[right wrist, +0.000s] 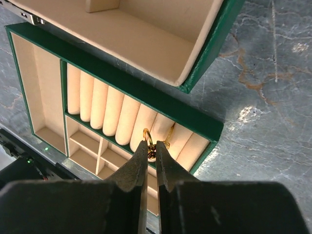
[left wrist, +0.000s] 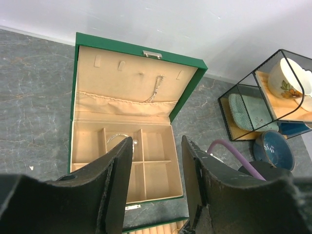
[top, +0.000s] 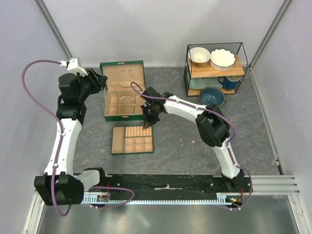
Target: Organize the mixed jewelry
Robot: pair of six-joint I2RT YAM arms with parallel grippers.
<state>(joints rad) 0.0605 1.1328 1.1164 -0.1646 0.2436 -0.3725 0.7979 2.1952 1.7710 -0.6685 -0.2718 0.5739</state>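
Observation:
My right gripper (right wrist: 152, 146) is shut on a small gold ring (right wrist: 147, 135) with a dark flower top. It holds it over the padded roll slots at the right end of the green tray (right wrist: 146, 95) (top: 131, 140), which lies in front of the box. A second gold piece (right wrist: 169, 140) sits in a slot beside it. The silvery bangle hoop (left wrist: 117, 138) lies in a compartment of the open green box (left wrist: 122, 161). My left gripper (left wrist: 157, 161) is open and empty above the box. Two tiny pale pieces (top: 181, 143) lie on the table right of the tray.
A thin chain (left wrist: 155, 90) hangs inside the box lid. A wire shelf (top: 214, 68) with bowls and a blue mug stands at the back right, and a blue bowl (top: 212, 96) is in front of it. White walls close in the sides and back.

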